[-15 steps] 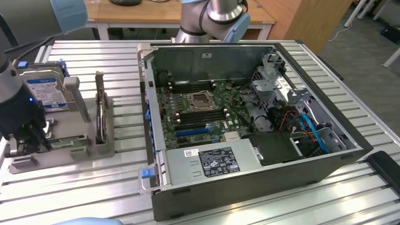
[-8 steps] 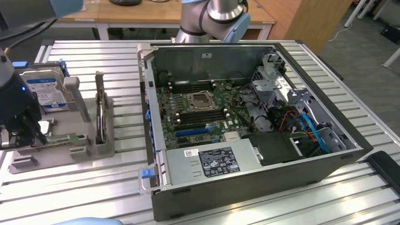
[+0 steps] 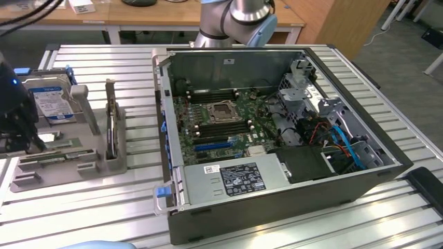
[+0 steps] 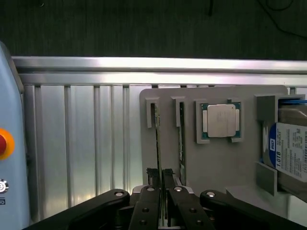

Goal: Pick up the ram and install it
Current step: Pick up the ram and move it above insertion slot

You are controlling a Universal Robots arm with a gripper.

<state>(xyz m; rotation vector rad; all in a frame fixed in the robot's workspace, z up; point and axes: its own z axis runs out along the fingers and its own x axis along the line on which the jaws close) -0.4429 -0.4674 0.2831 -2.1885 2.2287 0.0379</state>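
Above the gray tray (image 4: 216, 163) beside the open computer case (image 3: 229, 62), the pincer (image 4: 159, 174) is closed narrow on the ram (image 4: 157, 139), which is lifted out of its slot near the processor chip (image 4: 221, 120).

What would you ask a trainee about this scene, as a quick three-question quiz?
1. True or false: the gripper is closed on the ram, which stands in a slot of the gray holder.
2. What lies in the holder's square recess? A) a battery B) the CPU chip C) a coin
3. Short answer: in the exterior view, is the computer case open or shut?

Key: 1 false; 2 B; 3 open, its boards and cables show.
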